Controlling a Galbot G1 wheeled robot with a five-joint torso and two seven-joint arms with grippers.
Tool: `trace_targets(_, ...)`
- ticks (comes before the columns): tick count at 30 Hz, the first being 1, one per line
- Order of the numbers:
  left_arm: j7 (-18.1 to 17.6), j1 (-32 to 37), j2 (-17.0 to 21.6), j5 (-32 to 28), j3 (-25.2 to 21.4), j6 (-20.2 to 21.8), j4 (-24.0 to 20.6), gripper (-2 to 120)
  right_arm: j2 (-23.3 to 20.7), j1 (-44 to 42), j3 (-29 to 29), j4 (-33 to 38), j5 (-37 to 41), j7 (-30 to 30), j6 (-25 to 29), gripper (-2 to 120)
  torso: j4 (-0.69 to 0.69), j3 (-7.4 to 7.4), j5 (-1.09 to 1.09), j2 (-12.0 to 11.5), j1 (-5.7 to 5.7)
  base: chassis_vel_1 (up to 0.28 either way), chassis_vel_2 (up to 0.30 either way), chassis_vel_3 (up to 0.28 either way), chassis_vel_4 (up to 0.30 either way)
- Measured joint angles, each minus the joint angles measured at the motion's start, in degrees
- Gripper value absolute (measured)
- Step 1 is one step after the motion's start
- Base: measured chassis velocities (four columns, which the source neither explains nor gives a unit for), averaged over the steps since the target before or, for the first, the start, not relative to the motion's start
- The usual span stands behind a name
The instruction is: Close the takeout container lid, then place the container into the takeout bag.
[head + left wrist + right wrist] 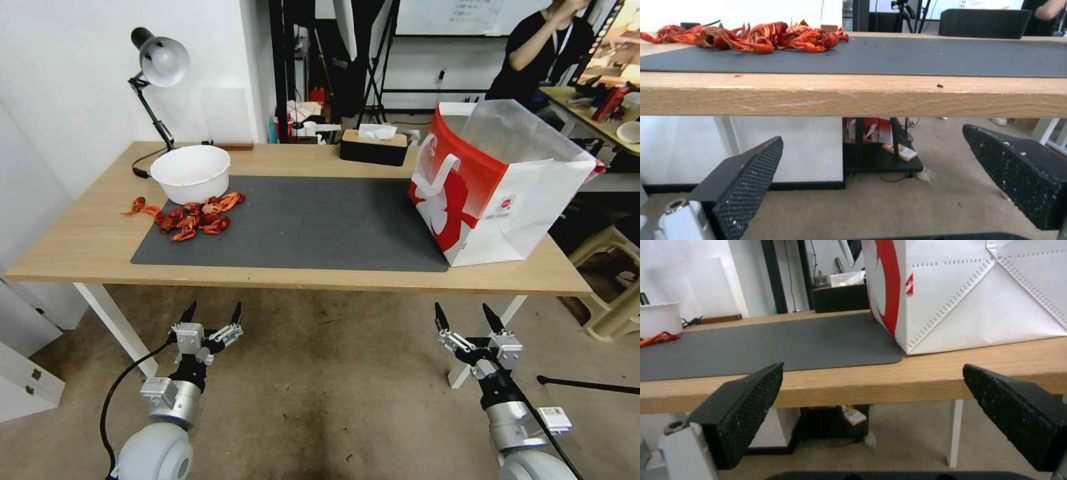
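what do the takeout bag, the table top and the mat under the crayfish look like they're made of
The takeout bag looks like stiff coated paper, red and white, creased along stitched fold lines, with a silvery foil-like lining. The table top seems to be light wood or wood-look board: grain and small scuffs show on its edge. The dark grey mat looks like matte, thin rubber or felt; which one is unclear.

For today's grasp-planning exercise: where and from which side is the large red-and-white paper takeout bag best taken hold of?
Probably the white loop handle on the red-and-white paper takeout bag. The bag stands upright and open at the wooden table's right end, with broad thin walls; the loop hangs on its red side facing the dark mat, so come from the mat side.
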Motion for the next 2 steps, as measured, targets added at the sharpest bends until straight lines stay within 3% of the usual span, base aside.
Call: trace_targets(2, 0.0, 0.0, 0.0, 0.0, 0.0, 0.0, 0.0, 100, 0.0, 0.0, 0.0, 0.0, 0.0, 0.0, 0.0, 100, 0.0, 0.0, 0.0, 0.0, 0.0, 0.0, 0.0, 0.0, 0.0)
